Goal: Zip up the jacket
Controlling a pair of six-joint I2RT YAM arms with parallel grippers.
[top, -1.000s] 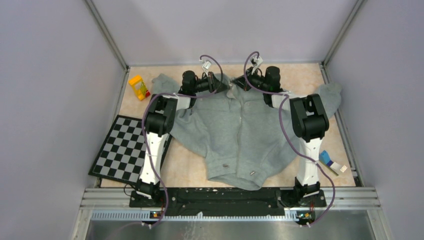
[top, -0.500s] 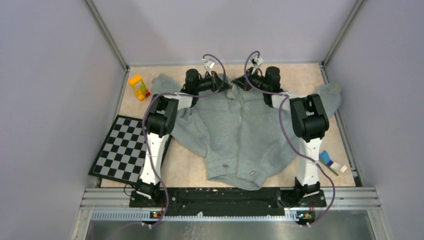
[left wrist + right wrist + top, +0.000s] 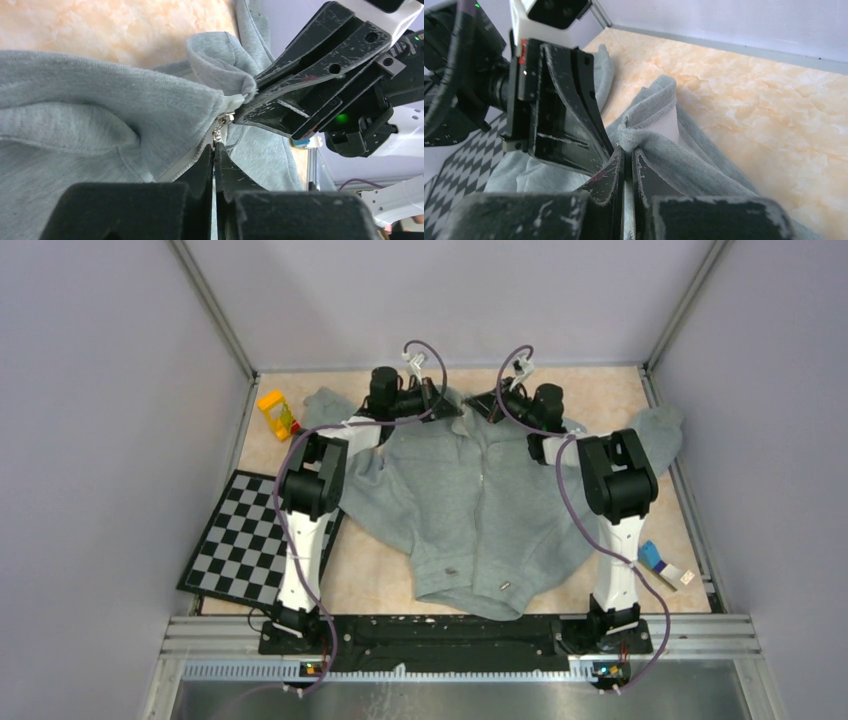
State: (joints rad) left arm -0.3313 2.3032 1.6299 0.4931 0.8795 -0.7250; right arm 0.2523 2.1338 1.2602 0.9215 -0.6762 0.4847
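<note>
The fleece jacket lies spread at the centre of the counter, probably soft and limp. At upper centre the left gripper clenches the zipper pull, the right gripper the collar edge: sensible holds.

- Top camera: above and behind the arm bases, looking steeply down, whole desk in frame.
- Left wrist camera, tight over its jaws, faces the right gripper.
- Right wrist camera stares back; both share the jacket collar.
</note>
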